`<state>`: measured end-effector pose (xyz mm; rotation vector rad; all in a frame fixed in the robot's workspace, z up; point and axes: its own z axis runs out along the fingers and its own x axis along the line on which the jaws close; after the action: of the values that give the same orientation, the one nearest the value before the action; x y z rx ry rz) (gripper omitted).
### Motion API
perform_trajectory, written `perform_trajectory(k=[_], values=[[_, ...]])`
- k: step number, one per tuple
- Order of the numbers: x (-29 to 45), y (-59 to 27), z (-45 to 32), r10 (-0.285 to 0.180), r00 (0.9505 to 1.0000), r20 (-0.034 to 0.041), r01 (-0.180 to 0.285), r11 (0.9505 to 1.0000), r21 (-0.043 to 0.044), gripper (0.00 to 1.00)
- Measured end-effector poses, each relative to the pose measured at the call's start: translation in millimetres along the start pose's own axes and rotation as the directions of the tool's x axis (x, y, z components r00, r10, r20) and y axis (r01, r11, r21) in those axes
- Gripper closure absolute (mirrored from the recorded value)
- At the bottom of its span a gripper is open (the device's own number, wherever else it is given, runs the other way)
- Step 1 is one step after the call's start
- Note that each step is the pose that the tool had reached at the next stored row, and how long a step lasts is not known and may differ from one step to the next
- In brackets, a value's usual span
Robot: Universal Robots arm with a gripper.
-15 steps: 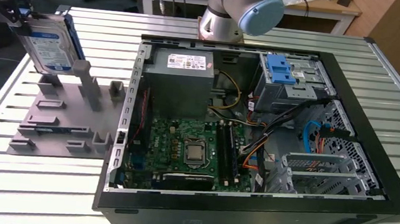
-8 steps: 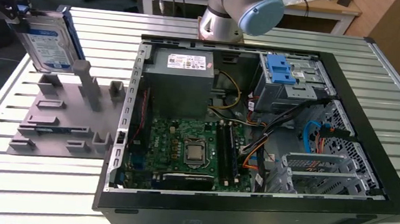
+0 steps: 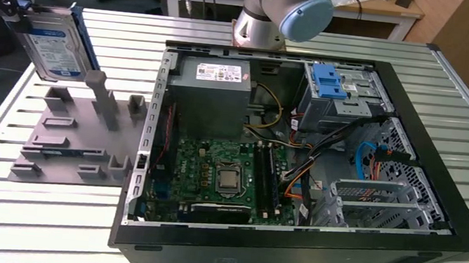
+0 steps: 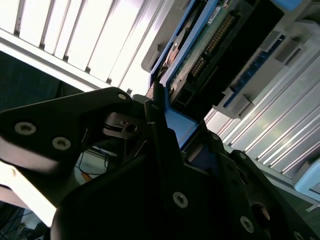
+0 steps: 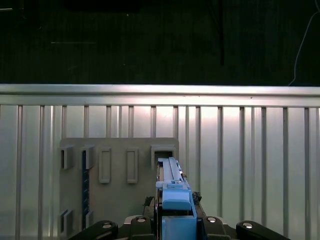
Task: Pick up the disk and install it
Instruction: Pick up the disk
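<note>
The disk (image 3: 53,49) is a silver hard drive with a white-and-blue label and a blue bracket. It hangs on edge in the air at the exterior view's upper left, above the grey fixture (image 3: 73,136). My gripper (image 3: 17,12) is shut on its upper end. In the first wrist view the disk's blue bracket edge (image 5: 172,192) stands out from the black gripper body over the fixture (image 5: 117,170). In the second wrist view a black finger (image 4: 159,131) lies against the bracket, beside the disk's circuit-board side (image 4: 200,55).
An open black computer case (image 3: 412,243) lies on the slatted metal table (image 3: 56,230), to the exterior view's right of the fixture. Inside are a grey power supply (image 3: 212,97), a motherboard (image 3: 213,174) and a silver cage with a blue latch (image 3: 332,83). The arm's base (image 3: 266,16) stands behind the case.
</note>
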<state>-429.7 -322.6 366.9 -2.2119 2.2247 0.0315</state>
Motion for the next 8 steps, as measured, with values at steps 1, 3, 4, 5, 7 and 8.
perform_trajectory(k=[1, 3, 4, 5, 7, 8], values=[[0.0, 0.0, -1.3, 0.0, 1.0, 0.0, 0.0, 1.0, 0.0, 0.63], [0.0, 0.1, -3.3, 0.0, 1.0, 0.0, 0.0, 1.0, 0.0001, 0.63], [-0.1, 0.1, -4.2, 0.0, 1.0, -0.0001, 0.0, 1.0, 0.0, 0.63], [-0.1, 0.1, -5.3, 0.0, 1.0, 0.0, 0.0, 1.0, 0.0, 0.63], [-0.1, 0.1, -7.9, 0.0, 1.0, 0.0, 0.0, 1.0, -0.0001, 0.63], [-0.1, 0.1, -9.3, 0.0, 1.0, 0.0, 0.0, 1.0, 0.0, 0.63]])
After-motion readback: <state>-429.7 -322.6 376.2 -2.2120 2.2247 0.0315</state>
